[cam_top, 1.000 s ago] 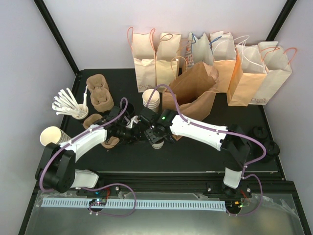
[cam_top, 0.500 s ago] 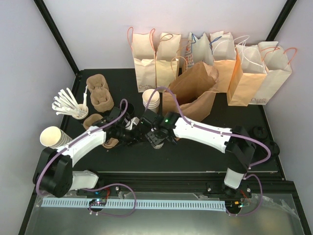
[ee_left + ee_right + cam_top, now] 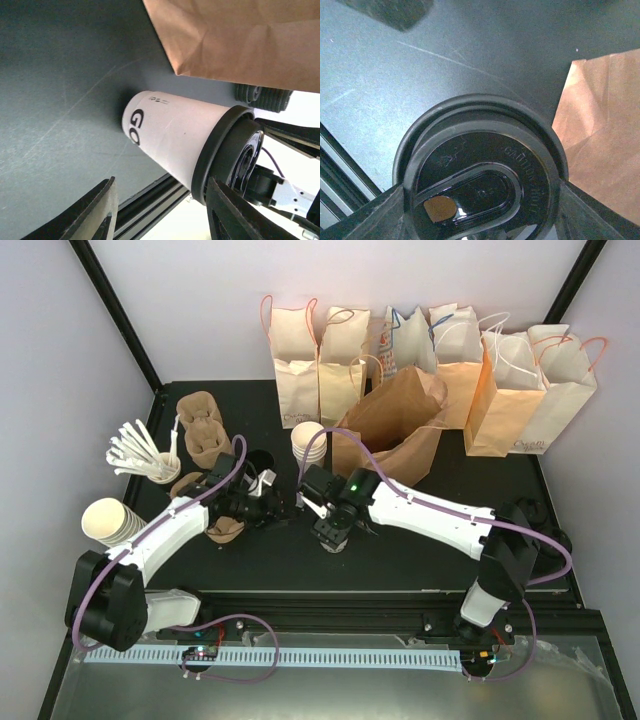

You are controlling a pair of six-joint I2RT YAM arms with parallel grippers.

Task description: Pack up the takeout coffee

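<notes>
The takeout coffee (image 3: 331, 537), a small white cup with a black lid, stands on the dark table in front of the open brown bag (image 3: 398, 430). My right gripper (image 3: 330, 528) comes down over it. In the right wrist view its fingers press both sides of the lid (image 3: 480, 165), so my right gripper (image 3: 480, 212) is shut on the cup. My left gripper (image 3: 276, 504) sits just left of the cup, apart from it. In the left wrist view the cup (image 3: 175, 135) lies beyond the spread fingers of my left gripper (image 3: 161, 184), which holds nothing.
A row of handled paper bags (image 3: 430, 360) lines the back. A stack of white cups (image 3: 309, 445) stands beside the brown bag and another (image 3: 106, 520) at far left. Cardboard carriers (image 3: 200, 426), white cutlery (image 3: 140, 452) and black lids (image 3: 530, 510) lie around.
My left gripper has opened and drawn back to the left, off the cup. My right gripper, still on the cup, has shifted a little right and toward the near edge.
</notes>
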